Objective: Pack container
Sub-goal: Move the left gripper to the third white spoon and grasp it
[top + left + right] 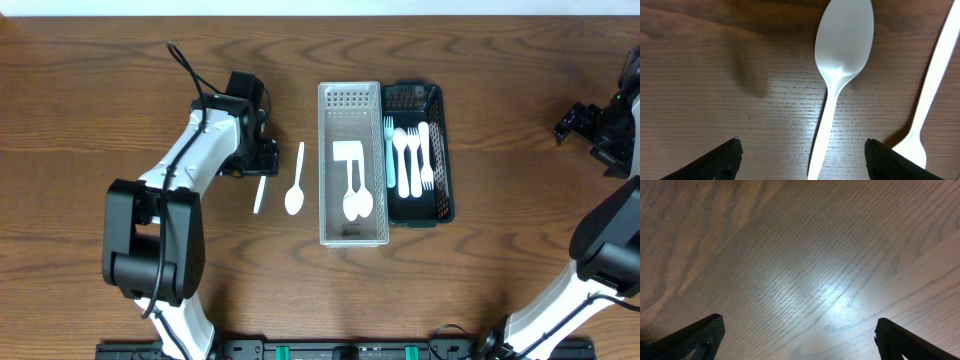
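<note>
A white plastic spoon (295,186) lies on the wooden table left of the white slotted tray (325,150). A second white spoon (259,195) lies just left of the first, its head hidden under my left gripper (268,152). In the left wrist view the first spoon (842,45) points its bowl away and its handle runs between the open fingers (802,145). The other spoon lies by the right finger. The white tray holds white spoons (353,190). The black tray (446,160) holds white forks and a teal one. My right gripper (577,122) is open over bare wood (799,320).
The two trays stand side by side in the middle of the table. The right arm is far off at the right edge. Bare wood lies around the two spoons and in front of the trays.
</note>
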Tool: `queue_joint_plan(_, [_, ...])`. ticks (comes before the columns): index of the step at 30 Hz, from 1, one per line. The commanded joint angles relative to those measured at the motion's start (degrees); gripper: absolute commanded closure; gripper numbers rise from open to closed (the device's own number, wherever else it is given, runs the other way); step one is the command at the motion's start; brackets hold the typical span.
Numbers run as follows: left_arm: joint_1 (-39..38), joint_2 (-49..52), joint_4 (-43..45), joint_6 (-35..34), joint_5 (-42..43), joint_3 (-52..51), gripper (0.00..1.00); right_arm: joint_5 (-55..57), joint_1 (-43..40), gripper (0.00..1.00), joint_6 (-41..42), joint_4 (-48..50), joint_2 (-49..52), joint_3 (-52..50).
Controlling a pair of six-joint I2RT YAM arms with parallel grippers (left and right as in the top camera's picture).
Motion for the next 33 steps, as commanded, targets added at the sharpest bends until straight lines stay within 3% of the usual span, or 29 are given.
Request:
queue_joint_plan(1, [0.0,1.6,0.0,1.0,1.0,-0.7,0.19,0.2,0.4,0.01,-0.6,0.1,-0.3,0.0])
queue_joint_plan(33, [0.0,6.3,3.7,1.0,1.0,-0.9,0.2,0.2,0.4,0.01,-0.6,0.1,-0.3,0.0])
